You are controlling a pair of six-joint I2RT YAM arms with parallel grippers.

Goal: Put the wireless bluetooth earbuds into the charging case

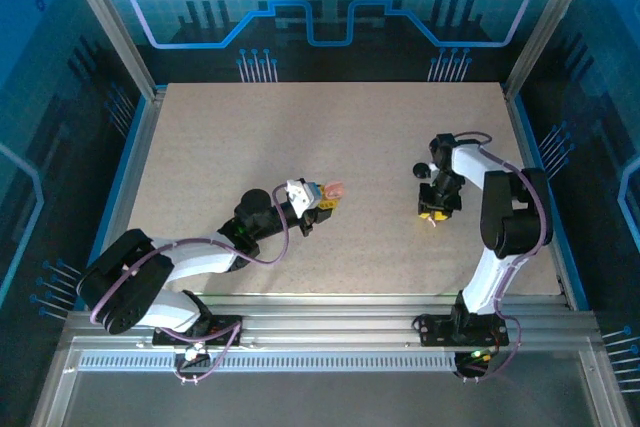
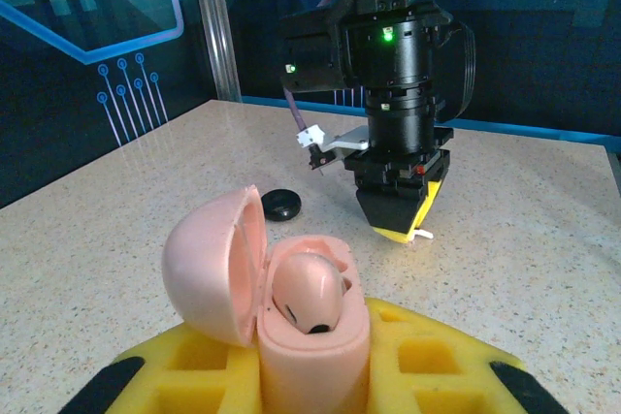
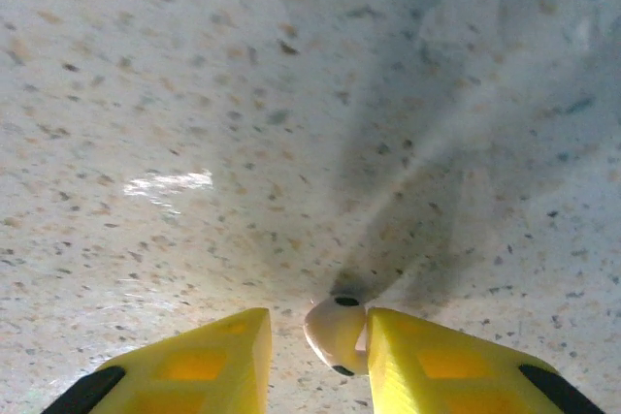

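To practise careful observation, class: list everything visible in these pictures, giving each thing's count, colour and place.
charging case: 1, pale pink, lid open, gripped by the left gripper
earbuds: 2, whitish; one seated in the case, the other between the fingers of the right gripper
disc: 1, black, on the table beside the right gripper
table: 1, speckled beige
left gripper: 1, yellow fingers, raised
right gripper: 1, yellow fingers, pointing down
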